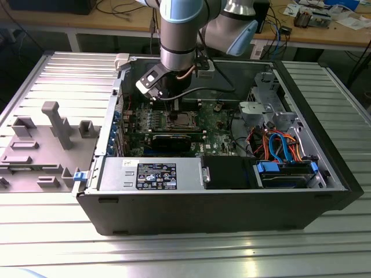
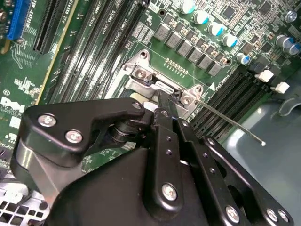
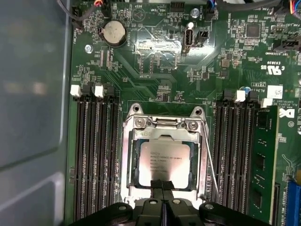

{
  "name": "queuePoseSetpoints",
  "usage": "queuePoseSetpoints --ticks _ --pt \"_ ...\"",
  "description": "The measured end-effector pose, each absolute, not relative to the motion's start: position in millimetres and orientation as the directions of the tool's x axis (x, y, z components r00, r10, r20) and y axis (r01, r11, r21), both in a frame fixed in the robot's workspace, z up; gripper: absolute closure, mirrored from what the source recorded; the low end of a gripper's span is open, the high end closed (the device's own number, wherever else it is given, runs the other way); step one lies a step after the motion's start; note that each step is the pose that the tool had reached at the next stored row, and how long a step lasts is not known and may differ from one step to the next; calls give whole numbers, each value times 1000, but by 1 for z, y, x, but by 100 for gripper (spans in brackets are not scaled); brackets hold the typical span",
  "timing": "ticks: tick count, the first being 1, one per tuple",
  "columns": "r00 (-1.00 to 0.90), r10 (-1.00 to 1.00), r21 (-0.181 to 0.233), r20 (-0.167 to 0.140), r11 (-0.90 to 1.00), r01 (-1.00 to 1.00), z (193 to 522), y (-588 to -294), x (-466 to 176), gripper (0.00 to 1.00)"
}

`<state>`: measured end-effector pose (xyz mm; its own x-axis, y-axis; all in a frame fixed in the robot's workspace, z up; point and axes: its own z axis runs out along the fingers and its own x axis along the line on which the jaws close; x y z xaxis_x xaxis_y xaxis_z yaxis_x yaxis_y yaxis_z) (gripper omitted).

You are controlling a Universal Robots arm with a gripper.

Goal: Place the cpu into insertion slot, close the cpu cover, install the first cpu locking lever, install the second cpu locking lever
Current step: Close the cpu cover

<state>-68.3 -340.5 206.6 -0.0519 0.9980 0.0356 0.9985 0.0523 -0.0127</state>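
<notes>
The hand [image 3: 162, 182] had its two fingers pressed together, with the tips at the edge of the one cover [image 3: 129, 160]. The cover lay flat around the one cpu [image 3: 163, 157]. The cpu sat in the slot [image 1: 181, 120], upper middle of the exterior view. One thin lever [image 3: 210, 162] ran just beside the cover. One open case [image 1: 220, 214] stood on the bench [image 1: 174, 255].

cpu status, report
Gripper jaws shut, tips at the cover's edge. cpu seated, cpu cover down around it. One locking lever looks unlatched.
</notes>
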Motion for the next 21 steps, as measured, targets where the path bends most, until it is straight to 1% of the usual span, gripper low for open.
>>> queuePoseSetpoints --ticks 12,21 --pt "-52 998 -14 36 52 999 214 -340 -67 89" --pt "-52 998 -14 36 52 999 213 -340 -48 89"
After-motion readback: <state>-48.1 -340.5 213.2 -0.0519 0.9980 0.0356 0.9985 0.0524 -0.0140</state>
